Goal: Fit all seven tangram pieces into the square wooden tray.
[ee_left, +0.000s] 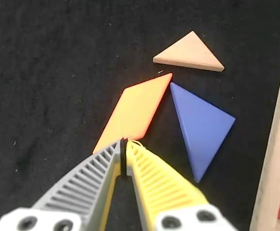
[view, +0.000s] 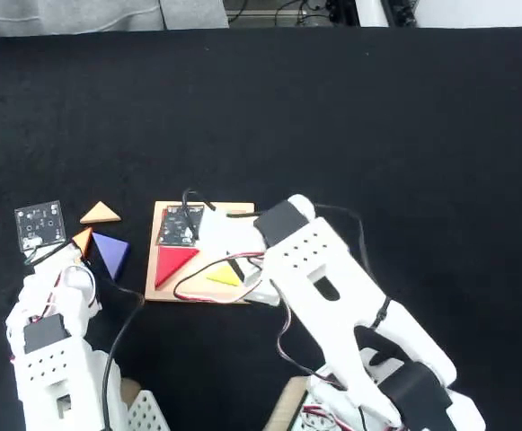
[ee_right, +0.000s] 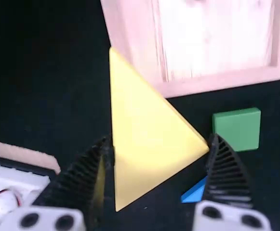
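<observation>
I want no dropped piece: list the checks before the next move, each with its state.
1. Right gripper holds yellow triangle: ok, clamped between both fingers.
2. Yellow triangle seated in wooden tray: not ok, it is still held above the table.
3. Red triangle in tray: ok.
4. Left gripper grips orange parallelogram: not ok, shut at its edge.
5. Green square, blue triangle, tan triangle in tray: not ok, on the table.
</observation>
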### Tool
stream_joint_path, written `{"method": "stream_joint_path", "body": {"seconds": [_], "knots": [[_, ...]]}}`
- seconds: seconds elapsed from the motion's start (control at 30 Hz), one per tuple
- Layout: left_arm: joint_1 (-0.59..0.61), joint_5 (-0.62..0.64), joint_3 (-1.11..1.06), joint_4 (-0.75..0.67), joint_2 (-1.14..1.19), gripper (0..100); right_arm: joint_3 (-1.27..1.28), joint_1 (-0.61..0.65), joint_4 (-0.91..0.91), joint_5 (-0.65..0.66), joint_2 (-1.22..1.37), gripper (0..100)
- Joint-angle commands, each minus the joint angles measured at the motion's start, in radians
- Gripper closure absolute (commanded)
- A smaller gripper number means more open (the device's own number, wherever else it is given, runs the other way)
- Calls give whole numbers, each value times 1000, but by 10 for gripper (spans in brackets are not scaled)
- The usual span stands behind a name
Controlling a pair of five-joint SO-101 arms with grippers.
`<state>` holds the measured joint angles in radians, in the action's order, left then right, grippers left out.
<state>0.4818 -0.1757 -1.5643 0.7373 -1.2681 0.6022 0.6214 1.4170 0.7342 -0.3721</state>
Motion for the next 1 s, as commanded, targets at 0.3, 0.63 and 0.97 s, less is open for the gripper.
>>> {"method": "stream_joint_path", "body": {"seconds": [0.3, 0.63, 0.97], "knots": [[142, 77, 74, -3, -12, 970, -185, 75, -146, 81, 263, 784], [140, 77, 68, -31, -11, 970, -252, 104, -169, 78, 406, 784], [140, 77, 67, -35, -11, 970, -248, 103, -166, 78, 406, 784]]}}
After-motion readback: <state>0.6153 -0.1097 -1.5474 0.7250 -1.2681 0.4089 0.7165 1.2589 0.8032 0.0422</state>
